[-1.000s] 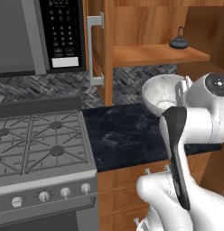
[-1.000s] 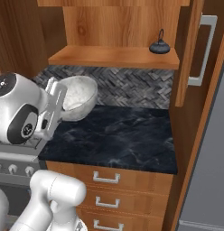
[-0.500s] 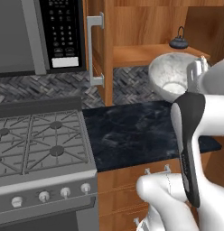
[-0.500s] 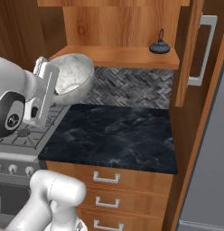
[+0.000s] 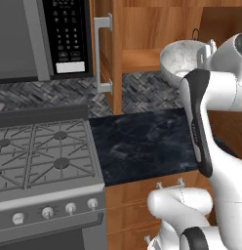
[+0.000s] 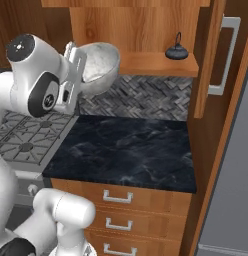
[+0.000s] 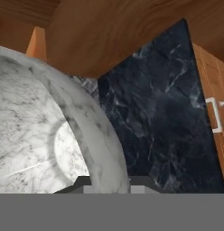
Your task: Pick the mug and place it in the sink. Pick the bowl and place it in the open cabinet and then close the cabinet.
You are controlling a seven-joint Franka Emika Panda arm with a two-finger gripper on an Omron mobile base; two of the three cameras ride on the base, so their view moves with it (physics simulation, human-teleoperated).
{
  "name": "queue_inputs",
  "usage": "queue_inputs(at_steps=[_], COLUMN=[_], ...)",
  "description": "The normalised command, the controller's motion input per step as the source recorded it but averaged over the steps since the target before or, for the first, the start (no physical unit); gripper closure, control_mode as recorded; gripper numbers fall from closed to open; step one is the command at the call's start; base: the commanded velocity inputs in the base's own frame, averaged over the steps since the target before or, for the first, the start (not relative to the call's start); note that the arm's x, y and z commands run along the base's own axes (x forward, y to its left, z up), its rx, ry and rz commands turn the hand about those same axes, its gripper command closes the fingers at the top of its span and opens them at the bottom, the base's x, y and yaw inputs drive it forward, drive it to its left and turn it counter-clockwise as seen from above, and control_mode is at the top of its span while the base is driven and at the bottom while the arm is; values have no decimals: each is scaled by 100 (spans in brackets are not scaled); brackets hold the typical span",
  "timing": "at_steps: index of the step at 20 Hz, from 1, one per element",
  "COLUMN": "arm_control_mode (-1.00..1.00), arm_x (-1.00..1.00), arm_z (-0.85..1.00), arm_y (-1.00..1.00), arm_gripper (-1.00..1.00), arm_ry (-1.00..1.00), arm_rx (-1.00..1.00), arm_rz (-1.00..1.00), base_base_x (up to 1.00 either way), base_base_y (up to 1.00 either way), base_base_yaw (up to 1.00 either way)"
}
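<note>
My gripper [image 6: 76,61] is shut on the rim of the grey-white speckled bowl [image 6: 100,64], which hangs tilted in the air at the height of the cabinet's inner shelf [image 6: 152,64]. From the left base the bowl [image 5: 181,61] sits just in front of that shelf [image 5: 141,58], with the gripper [image 5: 209,51] on its right side. The cabinet's doors stand open [image 5: 105,53]. In the hand view the bowl [image 7: 41,126] looms close, its rim caught in the gripper [image 7: 109,182]. The mug and the sink are out of view.
A small dark teapot [image 6: 177,50] stands on the shelf's right end. Below lies the dark marble counter [image 6: 126,150] over wooden drawers [image 6: 118,197]. A gas stove [image 5: 42,156] and a microwave [image 5: 40,39] are to the left. The right cabinet door [image 6: 216,60] juts out.
The arm has lifted the bowl from just above the counter up to shelf height, close to the open cabinet. The grip on the rim has held.
</note>
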Motion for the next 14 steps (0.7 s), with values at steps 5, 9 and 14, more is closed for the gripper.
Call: queue_inputs(at_steps=[5, 9, 14], arm_control_mode=[-100, -100, -100], arm_x=[87, 97, 100], arm_z=[14, 0, 0], arm_y=[0, 0, 0], arm_gripper=[100, 100, 100], arm_ry=[-3, 0, 0], arm_rx=[-2, 0, 0], arm_rz=[5, 15, 13], base_base_x=[0, 0, 0], base_base_y=[0, 0, 0], base_base_yaw=[0, 0, 0])
